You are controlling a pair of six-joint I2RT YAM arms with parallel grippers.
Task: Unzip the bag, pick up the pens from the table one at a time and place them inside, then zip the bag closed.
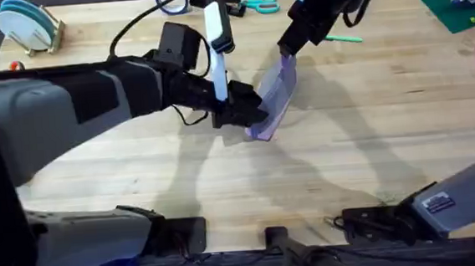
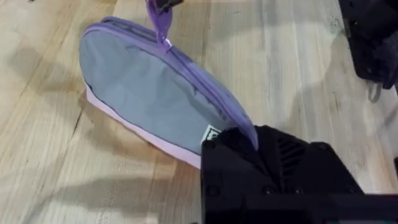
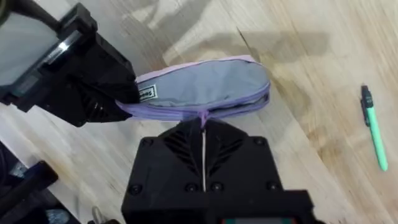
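One bag (image 1: 274,97) at bench (image 1: 372,140) centre. One green pen (image 1: 344,37) at 1 o'clock. One pair of scissors (image 1: 262,5) at 12. Two tools: left (image 1: 249,111), right (image 1: 286,50).

No text, brand or number can be read anywhere. The purple pouch (image 3: 205,84) carries a small pale label (image 3: 147,93) near one end, with dark marks too small to make out; the same label (image 2: 211,134) peeks out beside the left end effector in its wrist view, again illegible. A white sticker (image 1: 438,204) on the right arm's base shows faint print that cannot be read either.
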